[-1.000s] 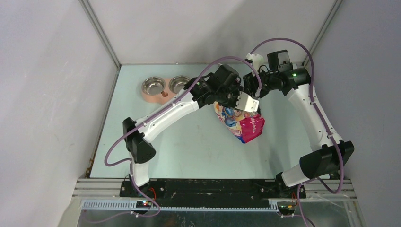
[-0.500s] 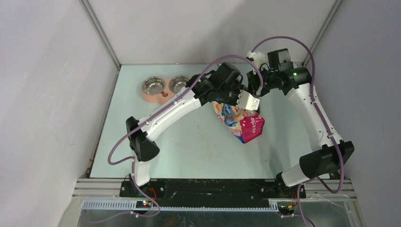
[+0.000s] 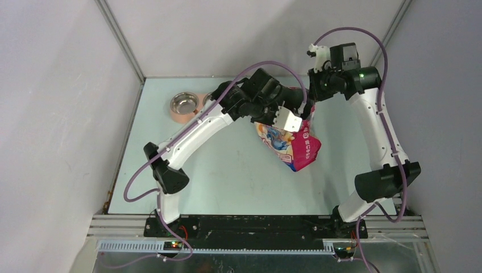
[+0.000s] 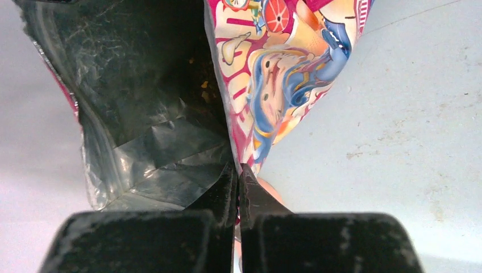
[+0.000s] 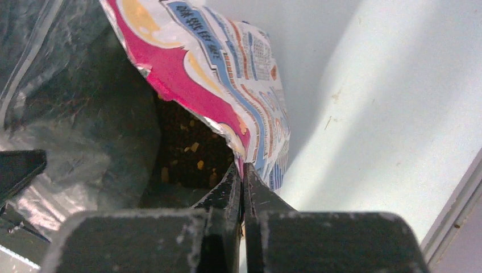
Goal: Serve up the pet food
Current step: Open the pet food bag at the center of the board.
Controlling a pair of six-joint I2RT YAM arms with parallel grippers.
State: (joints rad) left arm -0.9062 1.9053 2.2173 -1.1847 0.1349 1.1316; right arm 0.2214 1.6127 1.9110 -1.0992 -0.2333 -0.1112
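The pet food bag [image 3: 294,147], glossy pink and blue with a cartoon cat, hangs by its opened top between my two grippers, above the table's middle. My left gripper [image 3: 296,108] is shut on one rim of the mouth; in the left wrist view its jaws [image 4: 239,170] pinch the printed wall [image 4: 284,85]. My right gripper [image 3: 311,105] is shut on the opposite rim [image 5: 242,170], clamping the bag edge [image 5: 216,62]. Brown kibble [image 5: 187,148] shows deep inside the silver-lined bag, and a few pieces [image 4: 203,85] also show in the left wrist view.
A pink feeder [image 3: 181,116] stands at the back left with one steel bowl [image 3: 184,103] showing; my left arm covers its right half. Grey walls enclose the table on the left, back and right. Purple cables loop over both arms.
The right gripper has shut on the bag's rim, the left one having shut just before. Both wrists have risen and shifted back, pulling the bag's mouth up, and the left arm now hides the right bowl.
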